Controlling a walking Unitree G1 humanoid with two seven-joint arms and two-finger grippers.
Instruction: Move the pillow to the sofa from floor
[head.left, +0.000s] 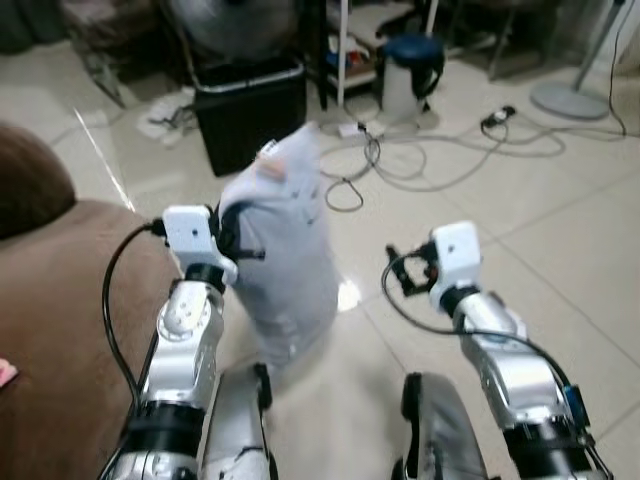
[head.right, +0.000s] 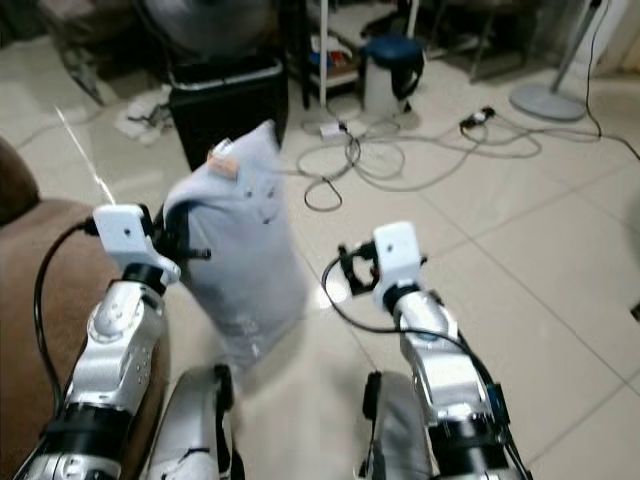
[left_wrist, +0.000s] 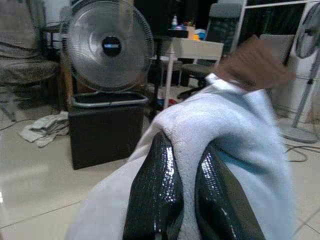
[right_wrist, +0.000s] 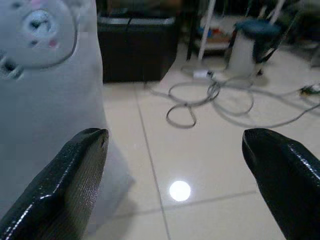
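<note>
A pale grey pillow (head.left: 285, 260) hangs upright in the air above the tiled floor, just right of the brown sofa (head.left: 60, 330). My left gripper (left_wrist: 187, 155) is shut on the pillow's upper edge, with fabric pinched between its black fingers (left_wrist: 155, 190). In the right wrist view the pillow (right_wrist: 45, 75) shows a bear face print. My right gripper (right_wrist: 174, 136) is open, apart from the pillow on its right side and above the bare floor. In the left eye view its wrist (head.left: 455, 250) is raised at about mid-height of the pillow.
A black box (head.left: 250, 110) with a fan (left_wrist: 107, 45) behind it stands ahead. Loose cables (head.left: 420, 160) lie over the tiles, near a white bin with a blue lid (head.left: 405, 75). A round stand base (head.left: 570, 100) is at the far right and a cloth (head.left: 165, 115) at the left.
</note>
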